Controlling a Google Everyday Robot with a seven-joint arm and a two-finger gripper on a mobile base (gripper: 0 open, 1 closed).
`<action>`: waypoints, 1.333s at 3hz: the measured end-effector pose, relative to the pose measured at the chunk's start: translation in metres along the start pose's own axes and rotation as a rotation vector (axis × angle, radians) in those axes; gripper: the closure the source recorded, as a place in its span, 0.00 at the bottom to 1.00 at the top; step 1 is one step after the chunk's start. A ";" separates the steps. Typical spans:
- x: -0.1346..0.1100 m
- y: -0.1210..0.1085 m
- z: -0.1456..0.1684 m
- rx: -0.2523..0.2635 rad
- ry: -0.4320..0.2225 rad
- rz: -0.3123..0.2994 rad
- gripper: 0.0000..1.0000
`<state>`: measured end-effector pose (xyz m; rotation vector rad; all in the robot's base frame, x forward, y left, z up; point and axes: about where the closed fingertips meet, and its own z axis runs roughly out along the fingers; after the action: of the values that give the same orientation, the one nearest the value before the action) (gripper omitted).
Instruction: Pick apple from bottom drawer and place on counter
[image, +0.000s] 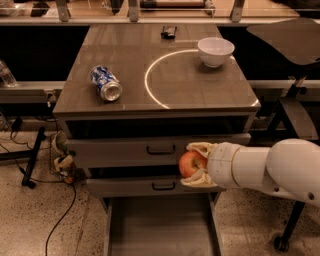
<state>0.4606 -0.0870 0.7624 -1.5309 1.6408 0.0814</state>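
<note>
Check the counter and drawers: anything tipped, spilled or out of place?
Only the blue-and-white can lies on its side at the counter's left, with no spill visible. The white bowl stands upright. The gripper holds the apple in front of the drawer fronts, above the open bottom drawer.

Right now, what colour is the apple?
Red-orange apple, in the gripper by the drawer fronts; camera view.

This looks like a robotics test lab. A grey drawer cabinet (125, 152) has a glossy grey-brown counter (125, 55) marked with a thin white circle line (150, 90). It stands on a speckled floor (30, 220) with a loose black cable (65, 212), beside grey metal rails (25, 92). The cream two-finger gripper (190, 164) clasps a red-orange apple (189, 162) in front of the drawer fronts.
</note>
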 end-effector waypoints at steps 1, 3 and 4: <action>-0.009 -0.006 0.000 0.001 0.003 -0.031 1.00; -0.105 -0.118 -0.013 0.110 0.033 -0.251 1.00; -0.133 -0.172 -0.014 0.172 0.026 -0.300 1.00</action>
<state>0.5797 -0.0334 0.9367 -1.6300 1.3818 -0.2371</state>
